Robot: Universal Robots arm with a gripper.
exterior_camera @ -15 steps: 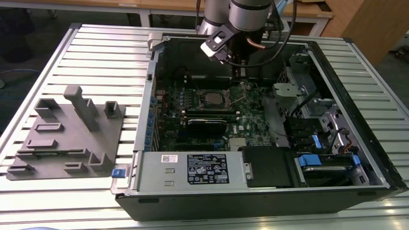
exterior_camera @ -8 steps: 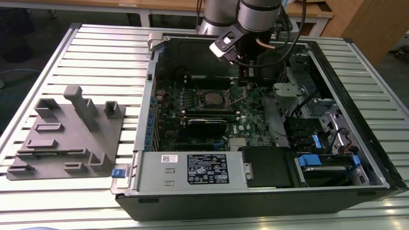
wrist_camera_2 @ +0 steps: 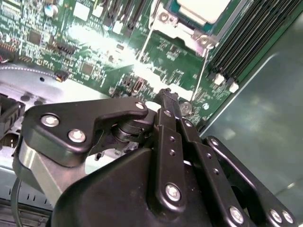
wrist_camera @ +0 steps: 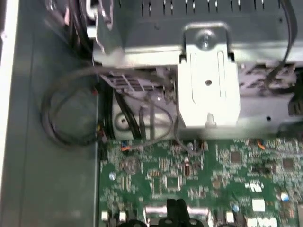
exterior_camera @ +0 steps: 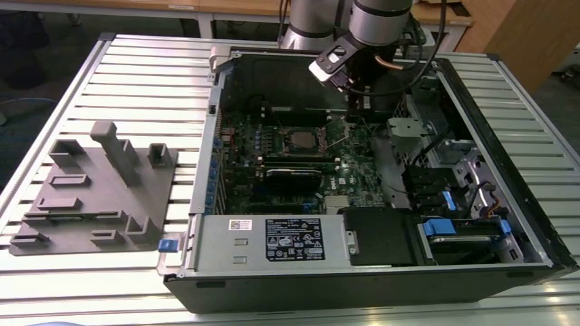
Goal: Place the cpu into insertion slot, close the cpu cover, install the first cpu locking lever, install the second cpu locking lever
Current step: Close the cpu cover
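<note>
Cpu (exterior_camera: 297,140) sits in the insertion slot (exterior_camera: 281,151), flat, with its pale metal face up, near the middle of the green motherboard (exterior_camera: 243,170). The cpu cover (wrist_camera_2: 182,28), a silver frame, seems to lie down around the chip, so I judge the first two steps as done. From one corner of this frame a thin locking lever (wrist_camera_2: 200,71) stands free and is not latched. In the second wrist view its long axis runs from the frame straight toward the claw (wrist_camera_2: 165,97).

The claw has its fingers pressed together and I see nothing between them. Its tip hangs low over the board, just beside the free end of the lever, but whether it touches the lever I cannot tell. In the exterior view the chip lies toward the exterior view's left of the claw, with the lever between them.

All this is inside the open computer case (exterior_camera: 512,170), which lies on the slatted bench (exterior_camera: 136,75).
</note>
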